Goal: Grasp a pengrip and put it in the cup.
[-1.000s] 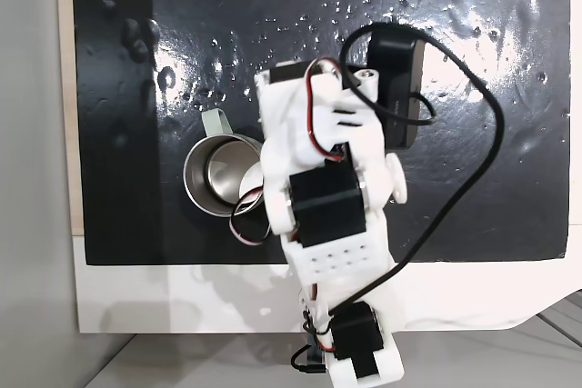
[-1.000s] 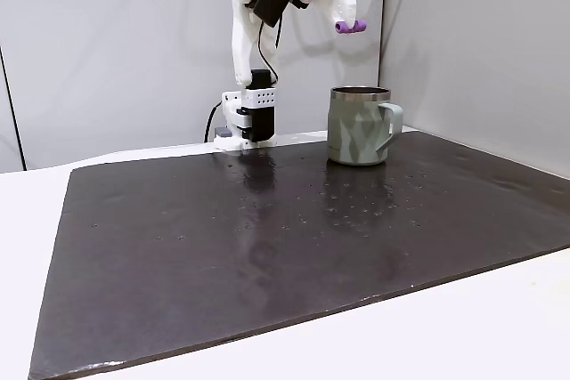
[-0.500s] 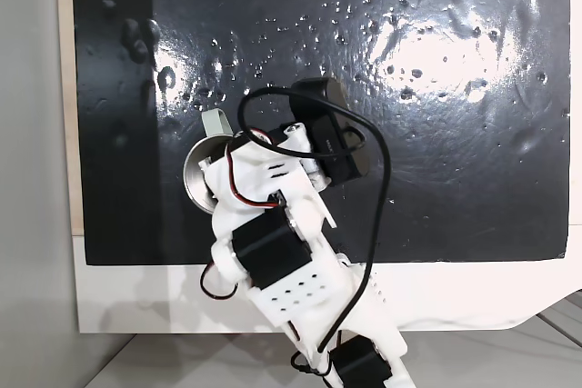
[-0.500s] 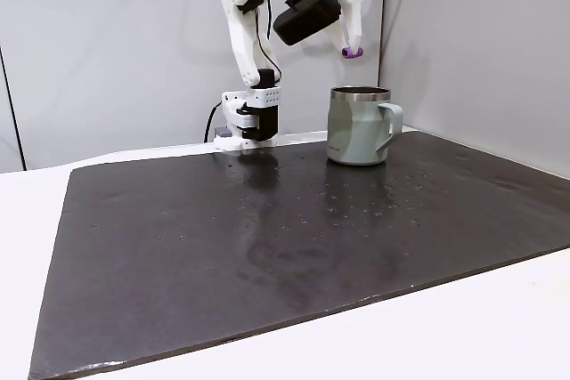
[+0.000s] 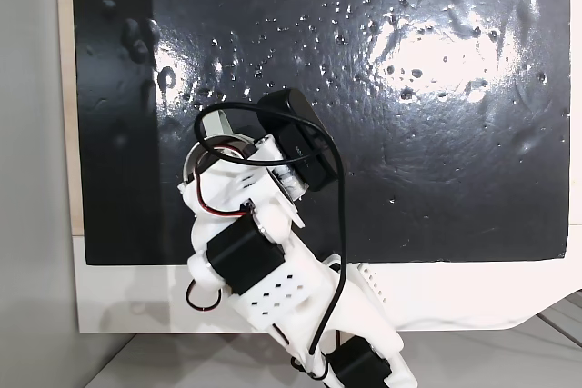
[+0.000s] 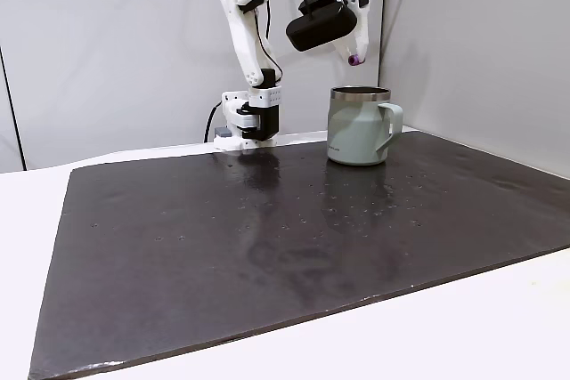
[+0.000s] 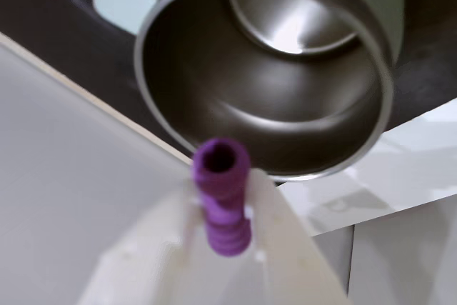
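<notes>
**Carry stage: pengrip over the cup, release starting**

Plain grey walls behind; dark glossy mat (image 6: pixel 294 246) over a white table (image 6: pixel 499 327), speckled with small droplets or bumps. Arm base (image 6: pixel 252 120) at the far edge of the mat in the side fixed view.

Cup (image 6: pixel 359 125) upright on the mat near the base, handle toward the right of that view. From above, mostly hidden under the arm, just a sliver of rim (image 5: pixel 195 156) and handle showing.

Gripper (image 6: pixel 354 52) held high, above the cup mouth and slightly toward its base-side rim. Loosening on the pengrip (image 6: pixel 354 60), purple end poking out below the fingertips. In the wrist view, pengrip (image 7: pixel 222 198) pinched between two pale fingers (image 7: pixel 285 248), hollow end facing the camera, ribs visible. Cup (image 7: pixel 264 76) directly beyond it, shiny interior open; pengrip tip overlapping the near rim rather than the centre of the opening.

Step judged: transport nearly complete, grasp loosening, nothing in the cup yet.

Next move, as judged: small reach further over the opening so the tube clears the rim, perhaps a slight lowering, then open the jaws fully. Risk: light tube glancing off the rim if dropped from here.
</notes>
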Motion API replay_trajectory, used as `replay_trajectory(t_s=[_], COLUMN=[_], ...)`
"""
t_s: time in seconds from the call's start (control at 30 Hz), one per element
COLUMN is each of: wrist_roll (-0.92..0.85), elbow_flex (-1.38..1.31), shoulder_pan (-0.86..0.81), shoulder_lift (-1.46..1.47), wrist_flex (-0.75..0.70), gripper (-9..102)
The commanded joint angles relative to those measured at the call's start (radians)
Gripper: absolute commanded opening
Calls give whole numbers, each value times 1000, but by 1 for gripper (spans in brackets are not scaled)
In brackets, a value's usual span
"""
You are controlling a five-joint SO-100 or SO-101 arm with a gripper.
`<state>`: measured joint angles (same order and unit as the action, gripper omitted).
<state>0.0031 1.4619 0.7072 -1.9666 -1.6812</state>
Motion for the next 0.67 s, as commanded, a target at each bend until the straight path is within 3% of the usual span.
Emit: replay_trajectory(t_s=[0.0,0.63], wrist_roll=[-11,-15], elbow_flex=[-5,-15], shoulder_pan=[17,20], shoulder_lift=[-43,-58], wrist_flex=[-8,-8], gripper=[32,32])
